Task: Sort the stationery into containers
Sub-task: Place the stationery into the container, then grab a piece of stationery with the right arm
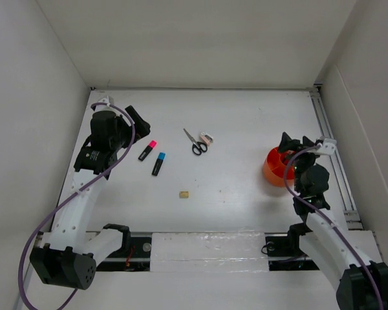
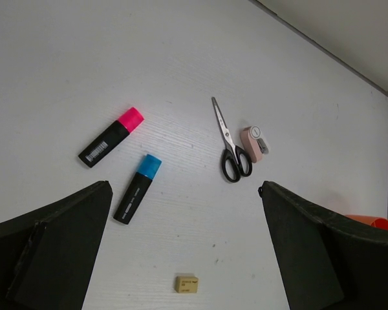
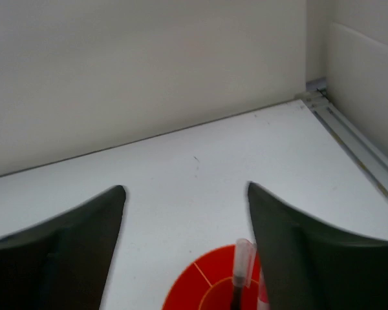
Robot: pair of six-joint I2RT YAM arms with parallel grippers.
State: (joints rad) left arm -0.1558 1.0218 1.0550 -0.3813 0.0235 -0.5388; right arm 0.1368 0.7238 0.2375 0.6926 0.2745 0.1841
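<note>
Left gripper (image 2: 184,187) jaws spread wide, nothing between them, hovering at the far left of the matte white table (image 1: 246,213) over two stubby markers: pink-capped marker (image 2: 111,136) and blue-capped marker (image 2: 138,188), both black-barrelled, lying apart, roughly parallel. Right of them, mid-table, scissors (image 2: 229,145) closed, shiny steel blades pointing far, black loop handles near. Pinkish-white piece (image 2: 254,143), small rounded block with a grey bit, just beside the handles on the right. Tiny tan eraser (image 2: 186,283), rectangular, lies alone nearer the arms. Right gripper (image 3: 185,188) jaws apart, gripping nothing, above the round orange cup (image 3: 204,284) at the right side of the table; glossy plastic, thin inner dividers. A pen (image 3: 243,255) with a clear cap stands in it
</note>
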